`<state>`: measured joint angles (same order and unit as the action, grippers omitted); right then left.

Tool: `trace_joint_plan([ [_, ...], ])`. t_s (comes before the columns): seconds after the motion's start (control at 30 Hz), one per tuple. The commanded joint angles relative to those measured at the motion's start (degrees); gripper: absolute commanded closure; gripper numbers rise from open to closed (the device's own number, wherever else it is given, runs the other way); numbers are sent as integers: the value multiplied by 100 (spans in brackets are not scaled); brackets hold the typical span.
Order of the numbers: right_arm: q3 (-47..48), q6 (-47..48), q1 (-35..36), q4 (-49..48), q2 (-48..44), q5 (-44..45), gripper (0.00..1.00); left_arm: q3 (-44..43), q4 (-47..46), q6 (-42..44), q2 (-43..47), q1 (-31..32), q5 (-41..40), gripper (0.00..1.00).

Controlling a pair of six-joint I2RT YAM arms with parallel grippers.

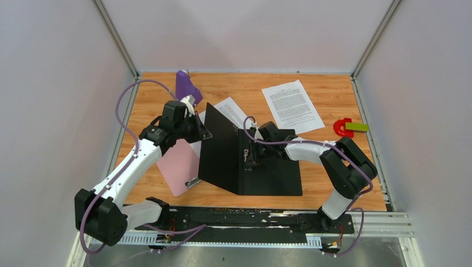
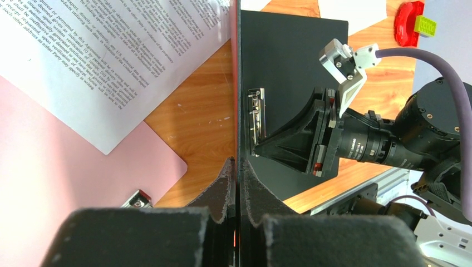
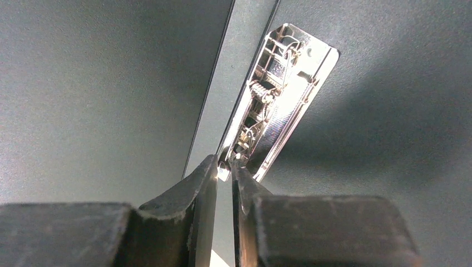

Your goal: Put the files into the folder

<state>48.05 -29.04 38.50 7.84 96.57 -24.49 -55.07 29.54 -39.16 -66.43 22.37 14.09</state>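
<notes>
The folder lies open on the table, black inside. Its cover stands upright. My left gripper is shut on the cover's edge, with the jaws tight on both sides of it. My right gripper is at the metal clip mechanism by the spine. Its jaws are nearly closed on the small metal tab at the clip's end. One printed sheet lies at the back right. The other sheet lies behind the raised cover, partly hidden, and shows in the left wrist view.
A pink clipboard lies left of the folder, under the left arm, partly beneath the second sheet. A purple object stands at the back left. A red horseshoe piece with a green block sits at the right edge.
</notes>
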Motion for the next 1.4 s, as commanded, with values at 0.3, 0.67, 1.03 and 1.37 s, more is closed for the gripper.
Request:
trace_joint_plan([
  [0.3,-55,339,151,525,116,979,88,-104,-166,227,82,-22,-73,100],
  [0.67,-168,485,227,1341,46,2292,89,-446,229,620,-96,-31,-248,100],
  [1.03,51,517,329,1865,-112,3121,90,-495,374,742,-173,-64,-257,100],
  [1.37,-178,423,326,1770,-52,3228,92,-653,495,987,-325,-101,-144,100],
])
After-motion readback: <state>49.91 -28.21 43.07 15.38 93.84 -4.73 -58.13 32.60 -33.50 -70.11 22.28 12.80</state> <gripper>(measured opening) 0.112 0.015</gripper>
